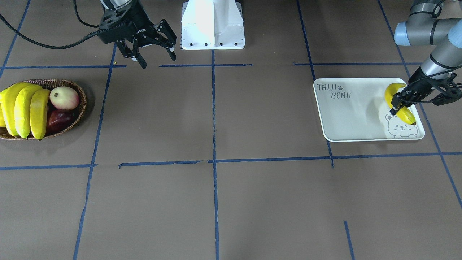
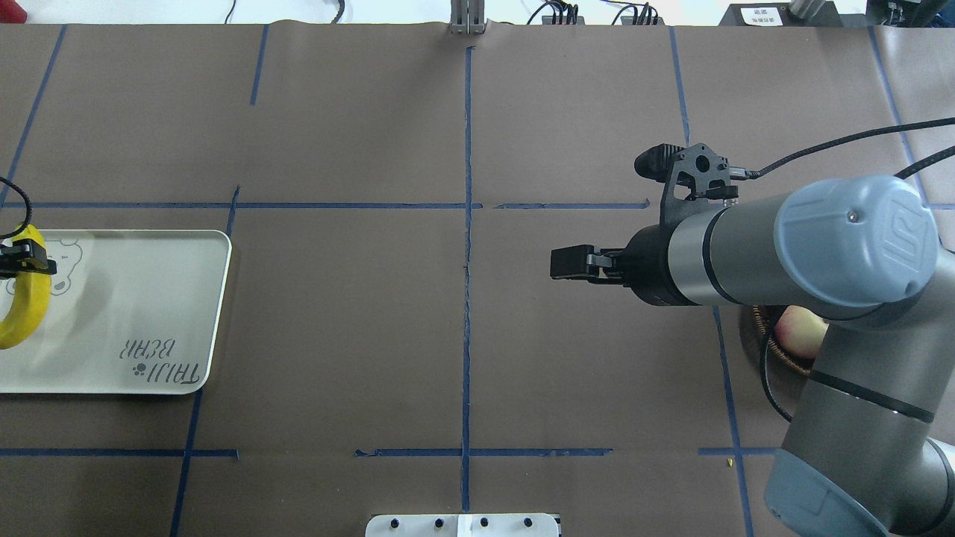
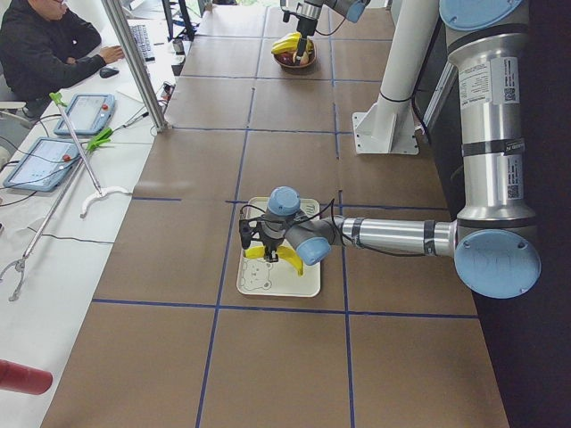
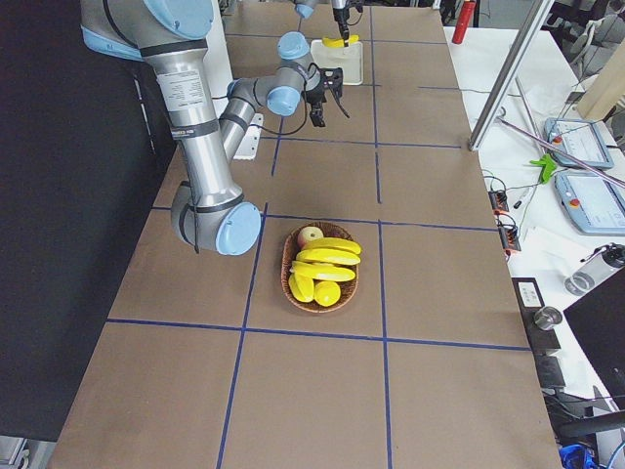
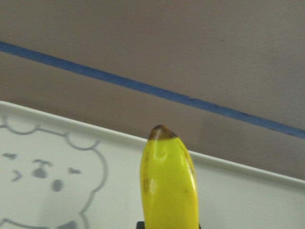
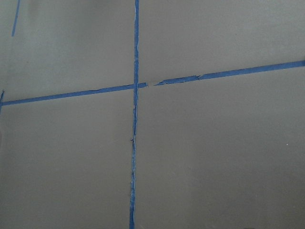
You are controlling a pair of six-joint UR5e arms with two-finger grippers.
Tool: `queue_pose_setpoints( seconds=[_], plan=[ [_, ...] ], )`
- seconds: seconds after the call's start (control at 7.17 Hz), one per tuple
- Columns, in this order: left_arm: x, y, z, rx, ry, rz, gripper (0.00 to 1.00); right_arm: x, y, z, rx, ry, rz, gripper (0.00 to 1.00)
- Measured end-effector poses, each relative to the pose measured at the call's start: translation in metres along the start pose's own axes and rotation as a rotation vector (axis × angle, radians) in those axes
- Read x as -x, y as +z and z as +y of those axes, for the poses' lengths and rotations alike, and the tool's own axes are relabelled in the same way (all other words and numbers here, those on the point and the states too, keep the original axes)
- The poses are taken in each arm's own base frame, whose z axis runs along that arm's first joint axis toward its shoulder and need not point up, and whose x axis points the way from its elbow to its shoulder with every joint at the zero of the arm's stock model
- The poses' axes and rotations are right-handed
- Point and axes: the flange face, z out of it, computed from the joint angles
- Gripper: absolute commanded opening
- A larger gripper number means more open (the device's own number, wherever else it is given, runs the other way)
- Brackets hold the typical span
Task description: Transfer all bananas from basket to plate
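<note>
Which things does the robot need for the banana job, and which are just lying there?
For the job:
basket bananas
held banana
basket
plate
left gripper
right gripper

Just lying about:
pink-yellow fruit
dark red fruit
white stand

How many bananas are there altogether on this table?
4. One banana is in the left gripper at the plate's bear corner; three bananas lie side by side in the basket. Stubbier yellow fruits aren't counted; more may be hidden.
</note>
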Motion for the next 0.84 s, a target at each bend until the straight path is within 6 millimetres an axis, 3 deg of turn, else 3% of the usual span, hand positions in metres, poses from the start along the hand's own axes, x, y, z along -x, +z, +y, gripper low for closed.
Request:
queue_pose_setpoints(
  seconds=[0.14,0.28,0.42,0.84],
  plan=[
    [0.002,0.001,0.0,0.002,0.0,-0.004,0.07,0.0,0.0,0.0,0.0,-0.001,0.001,1.0],
    [0.003,0.002,0.0,0.004,0.002,-0.006,0.82,0.0,-0.001,0.0,-0.001,-0.001,0.001,1.0],
    [0.005,0.005,0.0,0.007,0.008,-0.011,1.0,0.0,-0.001,-0.001,-0.002,-0.001,0.001,1.0],
    [0.013,0.009,0.0,0.013,0.08,-0.021,1.0,-0.002,-0.001,-0.004,-0.007,0.002,0.005,1.0]
  ],
)
